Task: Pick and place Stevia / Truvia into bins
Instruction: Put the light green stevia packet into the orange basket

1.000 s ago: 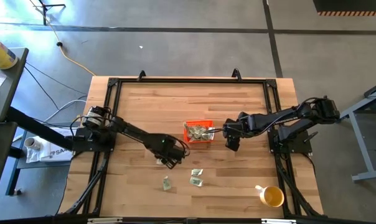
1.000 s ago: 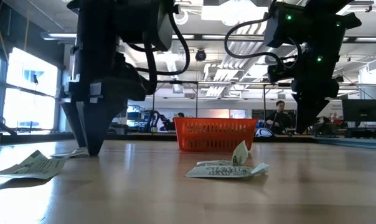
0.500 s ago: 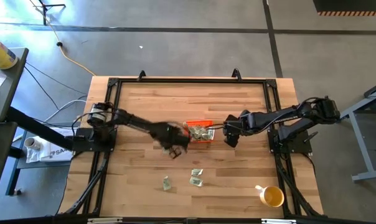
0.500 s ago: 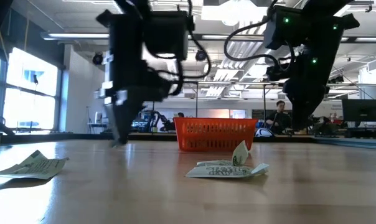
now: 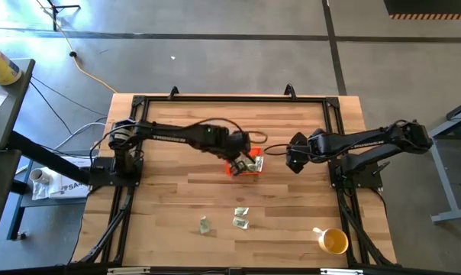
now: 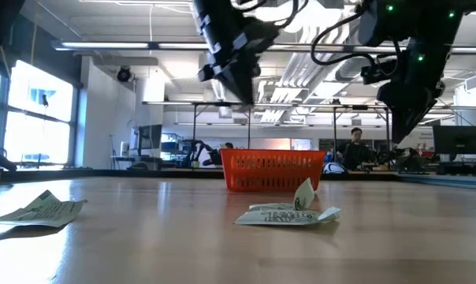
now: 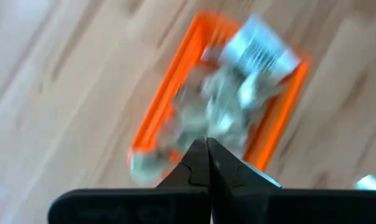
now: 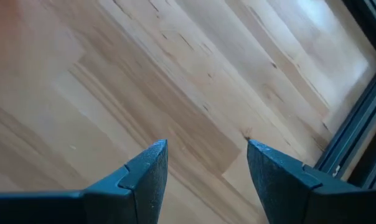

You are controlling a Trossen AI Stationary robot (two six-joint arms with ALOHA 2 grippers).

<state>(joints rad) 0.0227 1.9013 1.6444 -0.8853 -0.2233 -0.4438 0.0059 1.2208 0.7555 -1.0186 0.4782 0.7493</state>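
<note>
The orange bin (image 5: pixel 232 169) (image 6: pixel 273 170) stands mid-table with several Stevia packets (image 7: pixel 256 53) heaped inside. My left gripper (image 5: pixel 243 153) (image 6: pixel 242 96) (image 7: pixel 206 142) hangs shut above the bin's left part, well over its rim. My right gripper (image 5: pixel 294 163) (image 6: pixel 399 134) (image 8: pixel 206 149) hovers open to the right of the bin, over bare wood. Three more packets lie flat nearer the front edge: two (image 5: pixel 240 217) (image 6: pixel 289 213) side by side, and one (image 5: pixel 204 225) (image 6: pixel 41 209) to their left. My left gripper has its two fingers closed tip to tip, slanting down from the table's left. A blurred pale green scrap (image 7: pixel 147 165) shows just beside the fingertips. It looks like a packet pinched there, lifted clear above the bin. Which part is caught is hidden by the fingers.
A round yellow cup (image 5: pixel 333 241) stands at the front right corner. A black frame (image 5: pixel 230 98) runs along the far and side edges of the wooden table. Bare wood lies between the bin and the loose packets.
My left gripper has shut over a packet on the table left of the bin. It has risen and swung toward the far right until it hangs above the bin, rolling as it went. That packet is gone from the table. My right gripper has drawn back a little to the right and up.
</note>
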